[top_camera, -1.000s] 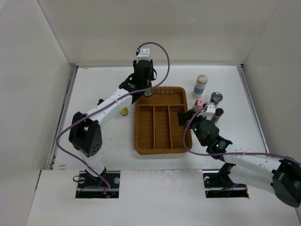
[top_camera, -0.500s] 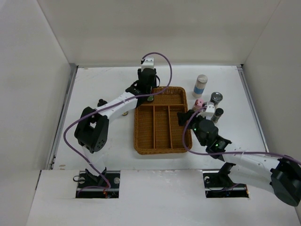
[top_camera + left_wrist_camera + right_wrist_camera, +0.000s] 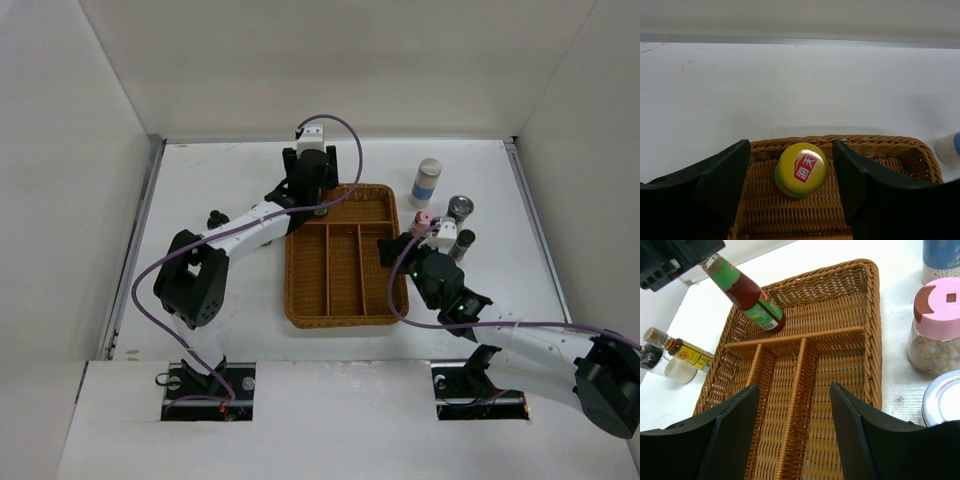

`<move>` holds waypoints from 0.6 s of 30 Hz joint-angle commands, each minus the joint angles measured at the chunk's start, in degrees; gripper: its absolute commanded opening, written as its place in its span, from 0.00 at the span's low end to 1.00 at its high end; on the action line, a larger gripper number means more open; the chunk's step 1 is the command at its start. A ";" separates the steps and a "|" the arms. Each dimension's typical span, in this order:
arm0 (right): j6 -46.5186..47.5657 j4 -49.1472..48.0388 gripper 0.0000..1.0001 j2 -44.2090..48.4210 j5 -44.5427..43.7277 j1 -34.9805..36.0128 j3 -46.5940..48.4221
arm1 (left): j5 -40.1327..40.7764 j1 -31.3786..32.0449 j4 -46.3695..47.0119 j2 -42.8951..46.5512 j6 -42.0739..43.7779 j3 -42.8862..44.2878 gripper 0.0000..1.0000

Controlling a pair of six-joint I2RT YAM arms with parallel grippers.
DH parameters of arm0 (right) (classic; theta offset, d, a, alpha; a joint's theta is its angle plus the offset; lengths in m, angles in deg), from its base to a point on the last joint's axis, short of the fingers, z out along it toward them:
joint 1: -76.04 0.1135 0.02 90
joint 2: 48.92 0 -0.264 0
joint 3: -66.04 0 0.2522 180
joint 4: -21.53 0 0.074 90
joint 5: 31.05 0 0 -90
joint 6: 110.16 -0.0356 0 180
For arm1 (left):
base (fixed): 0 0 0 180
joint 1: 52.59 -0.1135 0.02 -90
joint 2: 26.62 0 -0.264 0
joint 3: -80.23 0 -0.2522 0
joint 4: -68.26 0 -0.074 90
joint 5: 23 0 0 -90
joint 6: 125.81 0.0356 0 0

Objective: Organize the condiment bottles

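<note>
A green-labelled yellow-capped bottle [image 3: 751, 299] of red sauce stands in the far compartment of the wicker tray [image 3: 345, 318]. My left gripper [image 3: 789, 146] hangs open straight above it, one finger on each side of the yellow cap [image 3: 802, 169] and a gap on both sides. From above the left gripper [image 3: 318, 203] sits over the tray's far left corner. My right gripper [image 3: 794, 387] is open and empty above the tray's near dividers; it also shows in the top view [image 3: 392, 250]. A pink-lidded jar [image 3: 935, 330], a blue-banded jar [image 3: 426, 182] and a silver-topped shaker [image 3: 460, 209] stand right of the tray.
A dark sauce bottle with a yellow label [image 3: 682, 347] and a small pale jar [image 3: 670, 371] stand left of the tray, by the left arm. A dark-topped shaker [image 3: 464, 243] stands near the right wrist. White walls close in the table.
The left gripper has come down a little over the tray's far compartment, the bottle below it. The left arm now covers most of the yellow-labelled bottle left of the tray. The right arm is still.
</note>
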 commanded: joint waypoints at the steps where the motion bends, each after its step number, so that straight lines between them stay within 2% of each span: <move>1: -0.85 -1.56 0.65 0.37 0.08 -0.39 0.48 | 0.83 0.22 4.29 4.39 0.05 -0.02 0.69; 7: -0.95 -1.82 0.65 0.55 -0.10 -0.48 0.21 | 1.18 0.75 4.47 6.76 0.76 0.24 0.78; 12: -0.85 -1.47 0.66 0.89 -0.45 -0.40 0.30 | 3.02 0.14 4.29 13.60 1.64 -2.21 0.84; 15: -0.60 -0.85 0.65 1.07 -0.27 -0.40 0.65 | 4.78 -0.83 4.38 20.97 1.29 -7.65 0.82; 18: -0.94 -1.12 0.65 1.60 -0.80 -0.83 0.04 | 6.10 -1.89 2.81 28.36 0.24 -15.37 0.70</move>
